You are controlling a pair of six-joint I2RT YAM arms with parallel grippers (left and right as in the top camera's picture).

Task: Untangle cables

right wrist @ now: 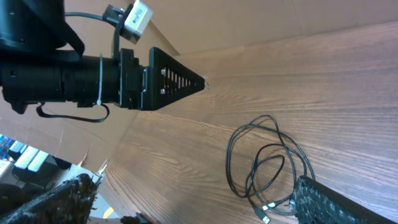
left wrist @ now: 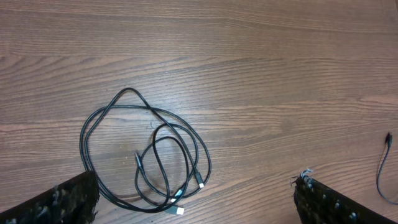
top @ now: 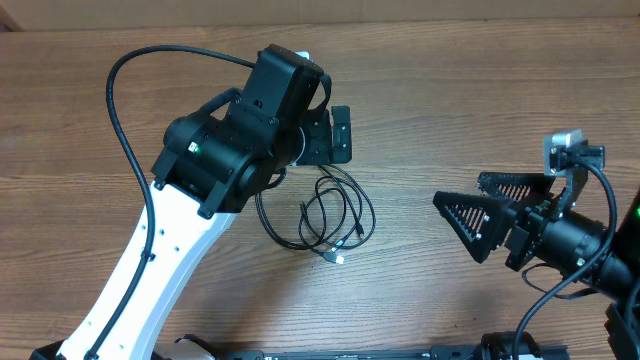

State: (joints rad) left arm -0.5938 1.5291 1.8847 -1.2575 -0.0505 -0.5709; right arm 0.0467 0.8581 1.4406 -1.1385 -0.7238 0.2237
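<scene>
The cables (top: pixel 318 215) lie in a loose tangle of thin black loops on the wooden table, with small light plugs (top: pixel 334 257) at the near end. My left gripper (top: pixel 338 150) hangs open above the tangle's far side. In the left wrist view the cables (left wrist: pixel 153 111) lie low and left, and the left gripper (left wrist: pixel 196 205) has nothing between its fingers (left wrist: pixel 62 202). My right gripper (top: pixel 458 190) stands open to the right of the tangle, apart from it. In the right wrist view the cables (right wrist: pixel 229 158) lie beside one of its fingers (right wrist: pixel 336 202).
The left arm (right wrist: pixel 74 81) fills the upper left of the right wrist view. Its thick black wiring (top: pixel 115 120) arcs over the table's left side. A separate thin black cord end (left wrist: pixel 380 171) shows at the right edge of the left wrist view. The table's grain (right wrist: pixel 124 149) runs across there.
</scene>
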